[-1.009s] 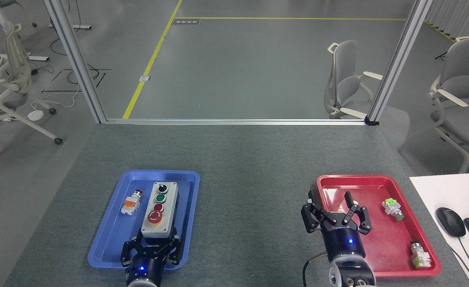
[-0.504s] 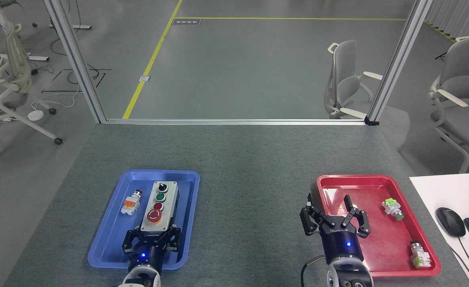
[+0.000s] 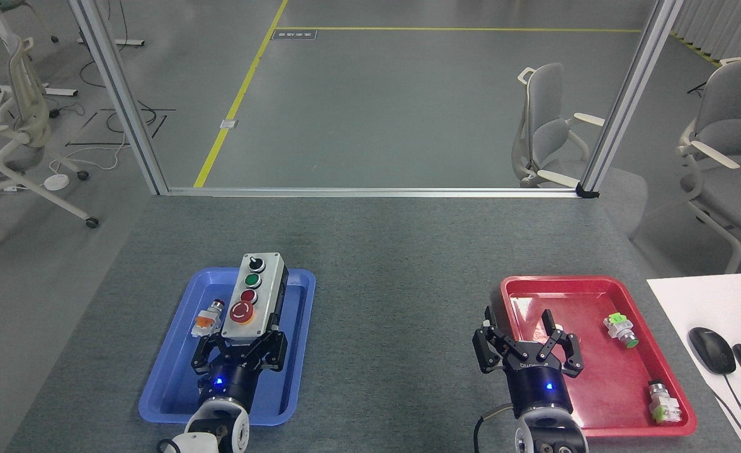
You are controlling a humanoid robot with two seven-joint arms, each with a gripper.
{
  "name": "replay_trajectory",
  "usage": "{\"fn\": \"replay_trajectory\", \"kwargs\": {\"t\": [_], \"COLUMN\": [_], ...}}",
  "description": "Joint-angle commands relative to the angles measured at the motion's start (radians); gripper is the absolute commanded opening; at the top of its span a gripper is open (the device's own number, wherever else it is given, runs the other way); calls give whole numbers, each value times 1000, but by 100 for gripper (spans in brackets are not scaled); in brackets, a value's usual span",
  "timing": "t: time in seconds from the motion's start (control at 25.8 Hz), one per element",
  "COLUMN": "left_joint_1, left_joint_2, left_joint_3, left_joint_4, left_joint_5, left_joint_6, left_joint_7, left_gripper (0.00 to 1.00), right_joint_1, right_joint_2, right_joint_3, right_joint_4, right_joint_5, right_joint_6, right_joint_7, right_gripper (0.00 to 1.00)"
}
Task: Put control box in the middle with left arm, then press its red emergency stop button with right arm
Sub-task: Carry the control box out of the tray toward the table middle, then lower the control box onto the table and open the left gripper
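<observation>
- Left gripper (image 3: 239, 350): fingers pinch the box (image 3: 254, 297) at its near end; box raised over the blue tray (image 3: 169, 384), long axis 6-to-12.
- Middle (image 3: 395, 327): bare, at 3 o'clock from box.
- Right gripper (image 3: 527, 343): fingers spread, empty.
- Count: one box, two trays, three loose buttons.

Bare table (image 3: 395, 314) between blue tray (image 3: 169, 390) and red tray (image 3: 597, 286) lay open. Right hand (image 3: 524, 336) hung over red tray's left rim. Loose push-button (image 3: 206, 318) sat just left of control box (image 3: 254, 299).
</observation>
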Motion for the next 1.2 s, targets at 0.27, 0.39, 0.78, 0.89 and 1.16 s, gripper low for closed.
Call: {"fn": "replay_trajectory", "kwargs": {"t": [0.27,0.39,0.78,0.89,1.16], "left_joint_1": [36,-9,-246,-253,-259], "left_joint_2": [-100,-128,-149,-149,-151], "left_joint_3": [-251,-331,-618,-676,-773], "left_joint_4": [-73,16,360,368,355], "left_joint_5": [11,7,19,19,21], "left_joint_6": [24,67,148,141,133], "left_joint_7": [4,2,-19,-45,-90], "left_gripper": [0,0,0,0,0], "right_joint_1": [-2,-2,-2,2,6], "right_joint_2": [6,6,4,4,6], "right_joint_3": [3,3,3,5,5], "right_joint_4": [-3,-4,-6,-6,-6], "right_joint_5": [2,2,2,2,2], "right_joint_6": [-2,-1,-2,-2,-2], "right_joint_7": [0,0,0,0,0], "right_gripper": [99,99,99,99,99]}}
